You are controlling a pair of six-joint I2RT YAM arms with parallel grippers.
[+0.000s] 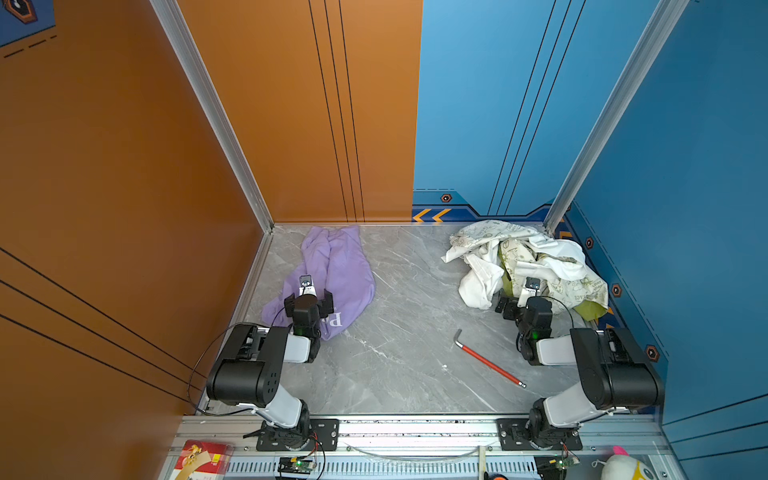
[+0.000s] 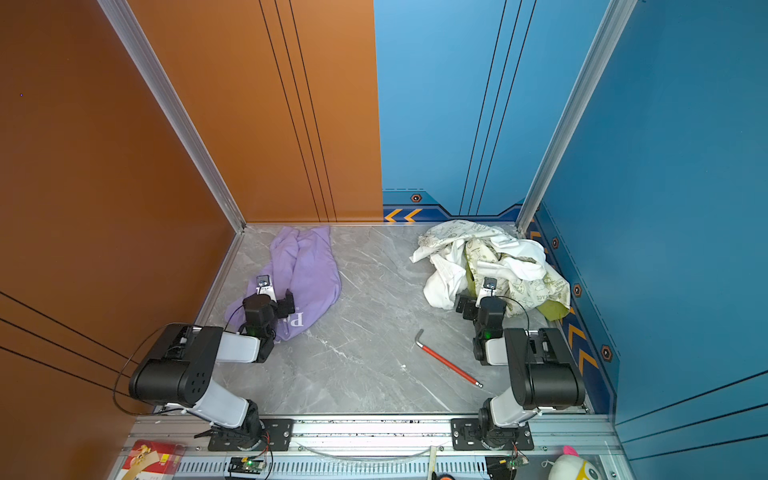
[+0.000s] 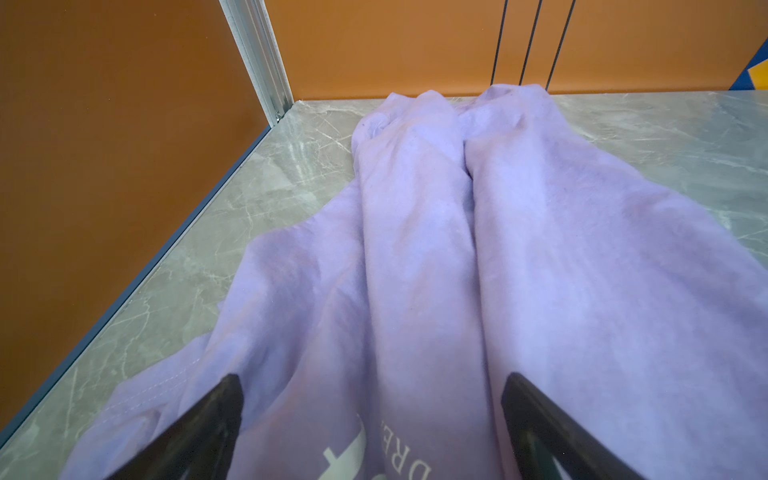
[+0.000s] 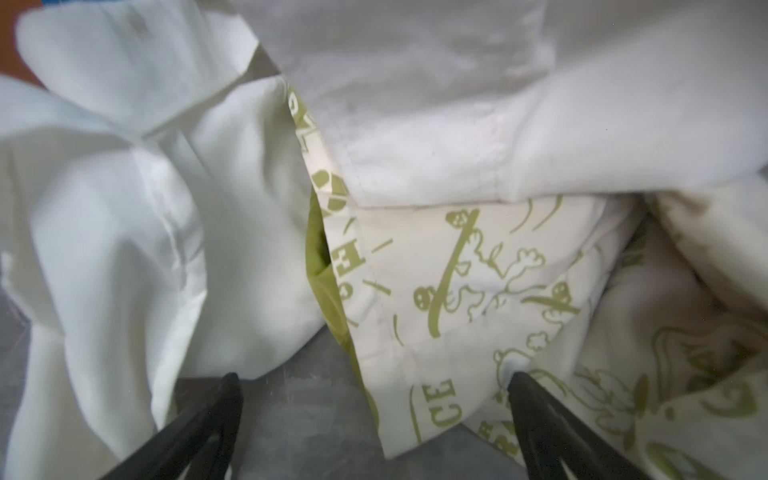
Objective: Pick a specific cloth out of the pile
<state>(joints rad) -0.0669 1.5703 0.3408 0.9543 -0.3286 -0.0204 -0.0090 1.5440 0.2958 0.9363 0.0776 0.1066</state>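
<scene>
Reading "DRE" on lilac cloth (image 3: 540,249); "CE" on pile (image 4: 457,270).

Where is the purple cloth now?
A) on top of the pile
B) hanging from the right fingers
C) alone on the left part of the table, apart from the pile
C: the purple cloth lies on the table at the left, with bare table between it and the pile at the right.

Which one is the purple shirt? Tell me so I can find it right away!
Look for the orange wall, then the corner of the grey table beside it: the purple cloth lies there alone, partly under the open left claw. Unlike the white-and-green pile by the blue wall, it is plain lilac with white letters.
</scene>
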